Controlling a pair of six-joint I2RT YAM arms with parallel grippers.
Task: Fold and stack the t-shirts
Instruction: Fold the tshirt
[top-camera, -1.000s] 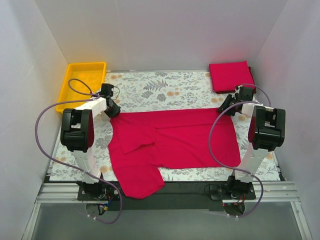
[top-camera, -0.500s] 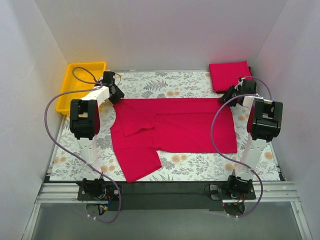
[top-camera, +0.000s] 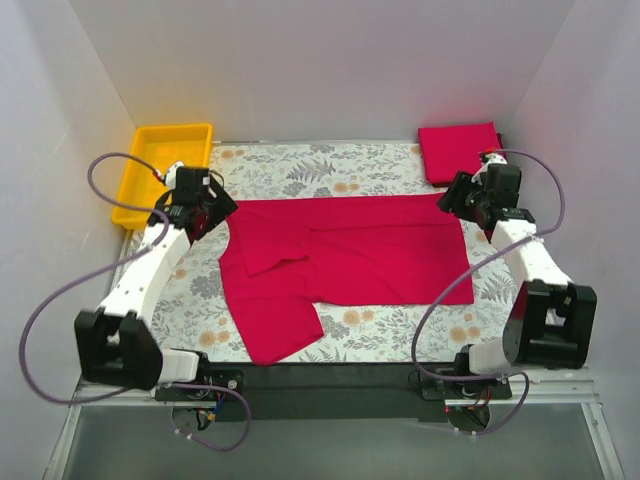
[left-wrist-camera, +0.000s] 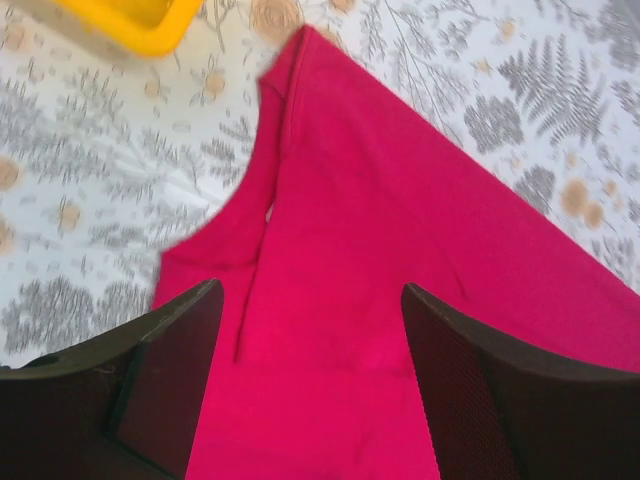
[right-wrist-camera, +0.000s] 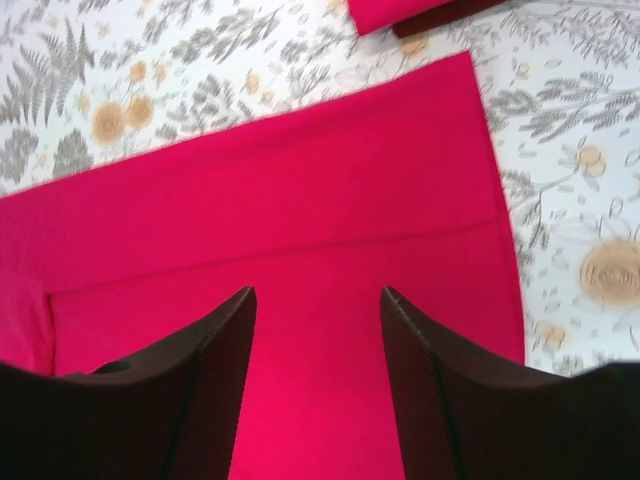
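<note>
A crimson t-shirt (top-camera: 345, 258) lies spread across the floral table, folded over on itself, with one sleeve (top-camera: 275, 325) sticking out toward the near left. My left gripper (top-camera: 203, 207) hovers open over the shirt's far left corner; in the left wrist view its jaws (left-wrist-camera: 310, 290) stand wide apart above the red cloth (left-wrist-camera: 400, 250), holding nothing. My right gripper (top-camera: 462, 197) hovers open over the far right corner, and its jaws (right-wrist-camera: 317, 292) are empty above the cloth (right-wrist-camera: 300, 200). A second t-shirt (top-camera: 462, 151) lies folded at the back right.
A yellow tray (top-camera: 175, 128) sits at the back left corner, its corner showing in the left wrist view (left-wrist-camera: 130, 20). The folded shirt's edge (right-wrist-camera: 400, 12) lies just beyond the spread shirt's right corner. White walls close in three sides.
Both grippers carried the shirt's far edge toward the back of the table, then opened and let it go. The shirt now lies flatter and farther back; both arms have swung outward.
</note>
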